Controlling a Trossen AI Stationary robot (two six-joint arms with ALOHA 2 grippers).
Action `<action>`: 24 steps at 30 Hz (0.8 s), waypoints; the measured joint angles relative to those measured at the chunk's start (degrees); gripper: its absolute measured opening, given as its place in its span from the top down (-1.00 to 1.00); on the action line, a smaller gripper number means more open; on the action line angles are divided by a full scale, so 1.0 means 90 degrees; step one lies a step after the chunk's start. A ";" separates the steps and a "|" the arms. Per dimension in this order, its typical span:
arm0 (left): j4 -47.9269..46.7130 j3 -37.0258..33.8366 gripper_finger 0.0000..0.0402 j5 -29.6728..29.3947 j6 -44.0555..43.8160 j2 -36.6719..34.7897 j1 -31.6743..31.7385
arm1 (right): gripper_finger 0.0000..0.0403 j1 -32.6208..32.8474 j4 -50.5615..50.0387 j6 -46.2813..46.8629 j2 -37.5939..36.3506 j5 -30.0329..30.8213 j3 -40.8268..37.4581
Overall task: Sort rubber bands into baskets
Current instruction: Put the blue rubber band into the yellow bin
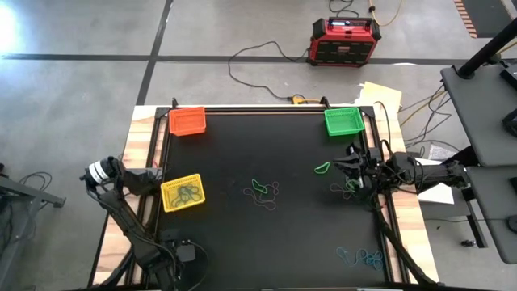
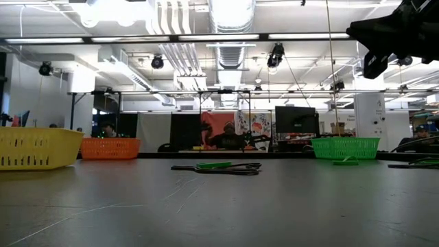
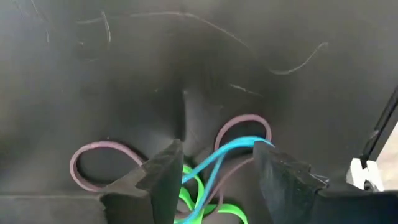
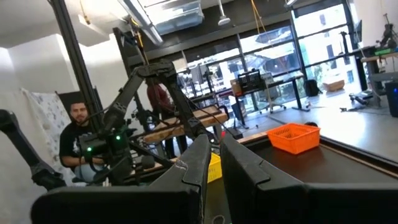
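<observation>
Your left gripper (image 3: 217, 155) stands spread, thin blue rubber band (image 3: 227, 151) between its fingers, tangled with green loop (image 3: 193, 186) and brownish loop (image 3: 245, 117): closing risks mixed colours; right gripper (image 4: 213, 140) waits raised, pinched together.

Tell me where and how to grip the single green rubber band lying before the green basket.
Probably from straight above, pinching one strand of the green rubber band: it lies flat, a thin open loop, so nothing rises to grip from the side.

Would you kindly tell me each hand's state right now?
Left hand: open, above rubber bands.
Right hand: shut; any load cannot be told.
</observation>
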 joint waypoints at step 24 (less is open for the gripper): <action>0.0096 -0.0110 0.73 0.0245 0.0002 0.0056 -0.0002 | 0.83 0.0000 -0.0013 -0.0072 0.0000 0.0002 0.0000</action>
